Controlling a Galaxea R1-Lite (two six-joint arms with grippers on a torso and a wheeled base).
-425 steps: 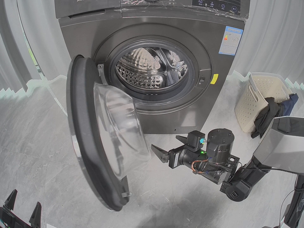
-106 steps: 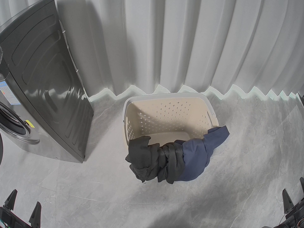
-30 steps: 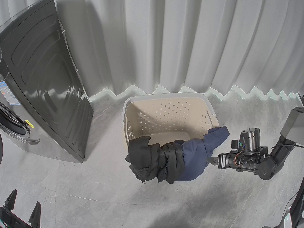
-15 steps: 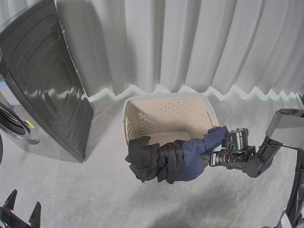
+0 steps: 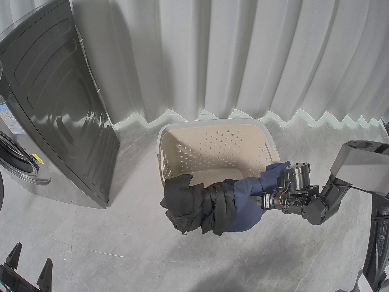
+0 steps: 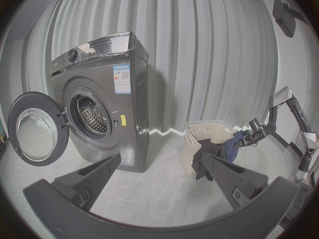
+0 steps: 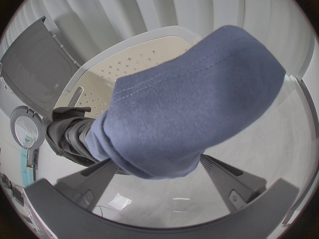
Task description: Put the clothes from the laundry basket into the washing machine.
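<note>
Head view first: where are the clothes?

A dark grey garment [image 5: 194, 207] and a blue garment [image 5: 248, 209] hang twisted together over the near rim of the cream laundry basket [image 5: 214, 122]. The basket stands on the floor [image 5: 121, 232] in front of the curtain [image 5: 243, 41]. The washing machine [image 5: 52, 102] stands at the floor's left edge, near the basket but apart from it.

And the pincers?

The right gripper [image 5: 255, 201] touches the blue garment's right end. The left gripper [image 5: 29, 264] sits at the near left corner, fingers spread.

Left wrist view?

The left gripper [image 6: 159, 156] is spread wide above the floor. Beyond it, the washing machine [image 6: 109, 100] has its round door [image 6: 36, 128] swung open. The laundry basket [image 6: 199, 130] carries the clothes over its rim, with the right gripper [image 6: 241, 143] against the blue garment [image 6: 232, 147].

Right wrist view?

The right gripper [image 7: 156, 161] is spread, and the blue garment [image 7: 186, 117] bulges between its fingers. The dark grey garment [image 7: 69, 133] hangs beyond, on the basket's rim.
</note>
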